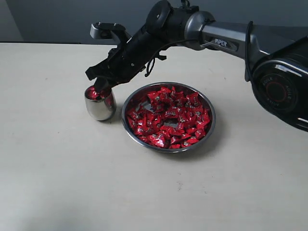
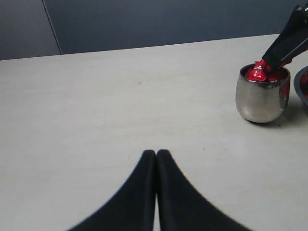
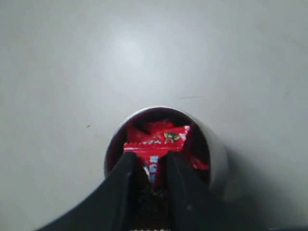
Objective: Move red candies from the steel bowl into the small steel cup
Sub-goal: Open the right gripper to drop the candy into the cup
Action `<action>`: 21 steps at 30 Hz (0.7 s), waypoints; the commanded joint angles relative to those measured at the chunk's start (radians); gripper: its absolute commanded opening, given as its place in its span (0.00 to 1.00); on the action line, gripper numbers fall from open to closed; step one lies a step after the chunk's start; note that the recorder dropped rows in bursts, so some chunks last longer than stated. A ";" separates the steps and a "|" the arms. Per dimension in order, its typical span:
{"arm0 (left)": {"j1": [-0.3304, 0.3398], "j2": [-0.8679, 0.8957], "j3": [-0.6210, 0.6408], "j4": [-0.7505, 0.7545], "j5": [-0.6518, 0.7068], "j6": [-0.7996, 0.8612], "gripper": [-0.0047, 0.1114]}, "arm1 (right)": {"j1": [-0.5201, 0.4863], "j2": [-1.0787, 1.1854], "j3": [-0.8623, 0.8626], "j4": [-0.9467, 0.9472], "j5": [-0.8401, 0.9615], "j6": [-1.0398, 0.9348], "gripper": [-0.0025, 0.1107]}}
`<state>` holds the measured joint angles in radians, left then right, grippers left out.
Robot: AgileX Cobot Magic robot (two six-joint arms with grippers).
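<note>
A: Any writing?
B: White lettering (image 1: pixel 226 43) on the right arm (image 1: pixel 250 41) reads "PIPER". The wrappers carry small silver-grey print, too fine to read in any view.

A: Arm pose?
B: The right arm comes in from the right of the exterior view, runs past the far side of the steel bowl (image 1: pixel 138 95) and slopes down to the left. The right pincer (image 1: pixel 98 86) is tip-down at the mouth of the small steel cup (image 1: pixel 99 109).

A: Its grip?
B: Jaws partly closed, a narrow gap between them, nipping one red candy (image 3: pixel 156 142) by the lower part of its wrapper. The rest of it sticks out beyond the fingertips, over the cup's opening.

A: Which way does it lie?
B: Long edge crosswise to the fingers, spanning much of the mouth. More red wrappers show beneath it, inside the cup.

A: Cup and bowl?
B: The cup stands upright on the pale surface (image 1: pixel 72 183), just left of the bowl and apart from it. The bowl sits flat, holding the red candies (image 1: pixel 168 118) in a loose heap.

A: The other one?
B: The left pincer (image 2: pixel 156 155) hangs above bare surface, well away from the cup, fingers pressed together with nothing between them.
</note>
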<state>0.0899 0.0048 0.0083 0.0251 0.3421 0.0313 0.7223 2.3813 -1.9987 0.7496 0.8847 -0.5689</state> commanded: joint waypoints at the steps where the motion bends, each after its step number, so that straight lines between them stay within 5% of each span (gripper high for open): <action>1: -0.001 -0.005 -0.008 0.002 -0.006 -0.002 0.04 | 0.001 0.007 -0.010 -0.049 -0.023 -0.005 0.03; 11: -0.001 -0.005 -0.008 0.002 -0.006 -0.002 0.04 | 0.001 0.007 -0.014 -0.042 0.012 -0.003 0.04; 17: -0.001 -0.005 -0.008 0.002 -0.006 -0.002 0.04 | 0.001 -0.003 -0.021 -0.044 0.025 0.023 0.34; 21: -0.001 -0.005 -0.008 0.002 -0.006 -0.002 0.04 | 0.001 -0.030 -0.021 -0.042 0.023 0.030 0.37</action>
<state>0.0899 0.0048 0.0083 0.0251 0.3421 0.0313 0.7223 2.3839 -2.0144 0.7047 0.9062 -0.5427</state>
